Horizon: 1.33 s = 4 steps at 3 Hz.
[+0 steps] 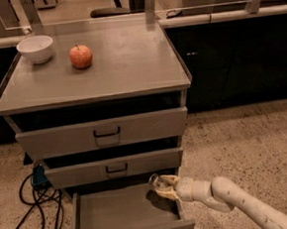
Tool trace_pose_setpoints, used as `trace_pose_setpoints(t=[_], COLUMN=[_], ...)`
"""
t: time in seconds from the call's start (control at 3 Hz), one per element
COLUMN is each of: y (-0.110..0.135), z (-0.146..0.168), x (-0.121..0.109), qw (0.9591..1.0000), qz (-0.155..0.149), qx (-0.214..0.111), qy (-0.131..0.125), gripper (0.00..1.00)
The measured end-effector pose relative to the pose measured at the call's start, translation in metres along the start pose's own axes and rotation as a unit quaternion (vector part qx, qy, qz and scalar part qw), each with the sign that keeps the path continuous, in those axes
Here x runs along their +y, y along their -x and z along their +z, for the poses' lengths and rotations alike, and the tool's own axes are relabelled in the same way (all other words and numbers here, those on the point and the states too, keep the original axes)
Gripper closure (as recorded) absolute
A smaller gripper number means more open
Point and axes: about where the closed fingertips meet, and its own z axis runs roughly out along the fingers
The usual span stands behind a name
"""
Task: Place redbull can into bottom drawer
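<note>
The bottom drawer (116, 213) of the grey cabinet is pulled open, and its flat grey floor shows. My gripper (161, 187) reaches in from the right over the drawer's back right corner, just below the middle drawer. It is shut on the redbull can (154, 181), of which only a shiny silver end shows between the fingers. The can is held a little above the drawer floor and casts a shadow on it.
A red apple (81, 56) and a white bowl (35, 48) stand on the cabinet top. The top drawer (105, 133) and the middle drawer (113, 167) are slightly open. Black cables (34, 204) lie on the floor to the left. Dark cabinets stand behind on the right.
</note>
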Motion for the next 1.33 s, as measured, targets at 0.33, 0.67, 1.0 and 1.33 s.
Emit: trace_pose_setpoints(t=[0.33,0.67,1.0,1.33], y=[-0.018,-0.046,-0.052,-0.052], z=[0.047,0.11,0.115,0.12], x=[0.0,0.011,-0.011,-0.007], qw=[0.9988,0.9947,0.9959,0.9972], qz=[0.016,0.045,0.039,0.032], qx=[-0.043,-0.074,-0.07,-0.046], qy=[0.018,0.055,0.041,0.049], gripper=[1.0,1.0,1.0,1.0])
